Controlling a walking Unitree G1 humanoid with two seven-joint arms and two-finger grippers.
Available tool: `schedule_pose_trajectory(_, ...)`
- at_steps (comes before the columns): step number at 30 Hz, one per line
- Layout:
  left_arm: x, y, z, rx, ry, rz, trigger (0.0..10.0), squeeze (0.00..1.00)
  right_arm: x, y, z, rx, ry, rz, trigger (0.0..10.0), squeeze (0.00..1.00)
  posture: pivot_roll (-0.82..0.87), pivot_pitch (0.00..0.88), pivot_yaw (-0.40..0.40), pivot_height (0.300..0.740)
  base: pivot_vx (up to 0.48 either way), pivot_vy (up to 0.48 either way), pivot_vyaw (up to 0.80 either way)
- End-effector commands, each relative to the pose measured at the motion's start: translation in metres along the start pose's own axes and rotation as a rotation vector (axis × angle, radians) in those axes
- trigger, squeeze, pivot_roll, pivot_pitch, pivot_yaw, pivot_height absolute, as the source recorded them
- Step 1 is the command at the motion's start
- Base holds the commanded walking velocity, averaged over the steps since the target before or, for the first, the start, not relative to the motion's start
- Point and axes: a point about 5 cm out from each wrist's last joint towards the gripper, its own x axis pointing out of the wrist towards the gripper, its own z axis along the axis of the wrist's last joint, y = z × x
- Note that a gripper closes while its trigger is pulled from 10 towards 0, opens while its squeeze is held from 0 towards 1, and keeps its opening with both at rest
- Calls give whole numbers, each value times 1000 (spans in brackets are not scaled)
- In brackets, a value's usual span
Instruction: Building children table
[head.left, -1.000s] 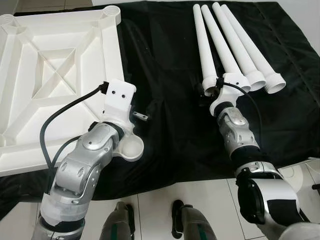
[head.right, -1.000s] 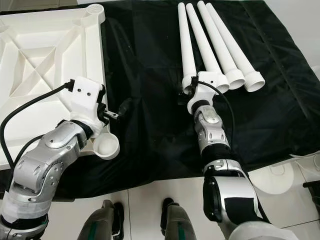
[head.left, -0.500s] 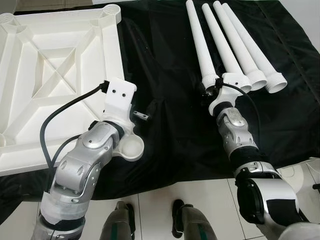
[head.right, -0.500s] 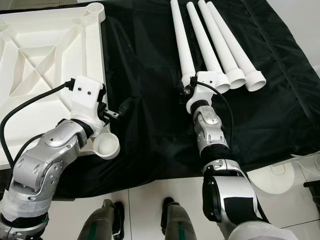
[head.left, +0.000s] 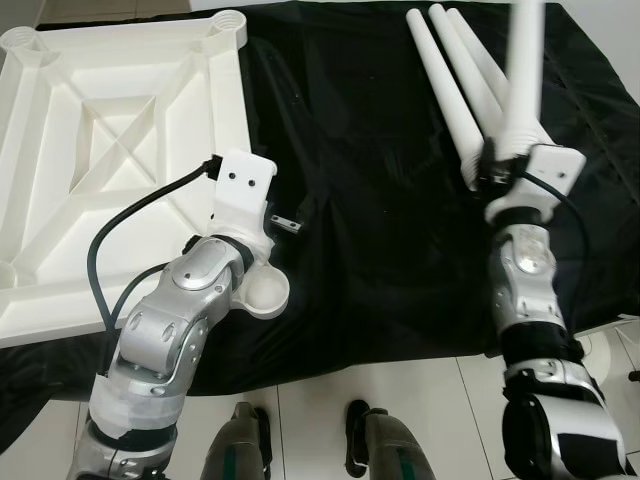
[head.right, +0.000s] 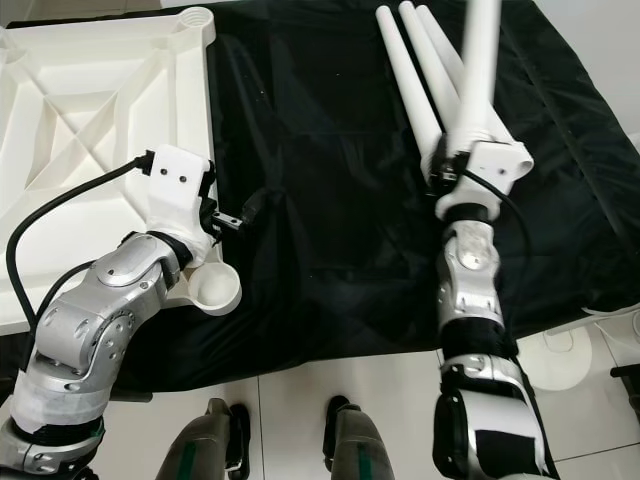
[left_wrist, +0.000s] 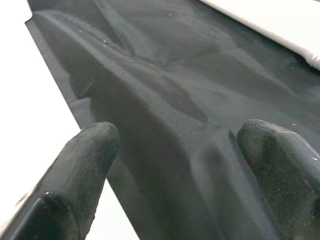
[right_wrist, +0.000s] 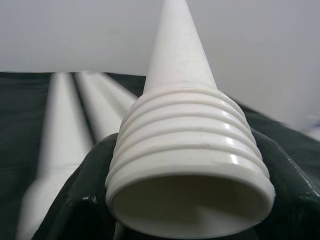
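Right gripper (head.left: 497, 172) is clasping one white tapered plastic table leg (head.left: 523, 70), lifting it over three legs (head.left: 455, 75) lying far right.

Left gripper (left_wrist: 185, 165), fingers spread, is hovering over open black cloth (head.left: 370, 200) beside the white ribbed tabletop (head.left: 110, 150).

A wrinkled black cloth (head.left: 370, 180) covers the work surface. Beyond its near edge lies a floor (head.left: 400, 400) of pale glossy tiles with thin dark joints. The light is even and bright.
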Motion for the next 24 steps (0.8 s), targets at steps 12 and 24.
schedule_pose_trajectory(12, 3, -2, -4, -19, 5, -40, 10000, 0, -28, -55, -13, -176, 77, -223, 10000, 0, 6, 218, 23, 740, 0, 0, 0)
schedule_pose_trajectory(24, 3, -2, -4, -18, 0, -42, 10000, 0, -63, -62, -56, -173, 343, -91, 10000, 0, -3, 221, 23, 740, 0, 0, 0)
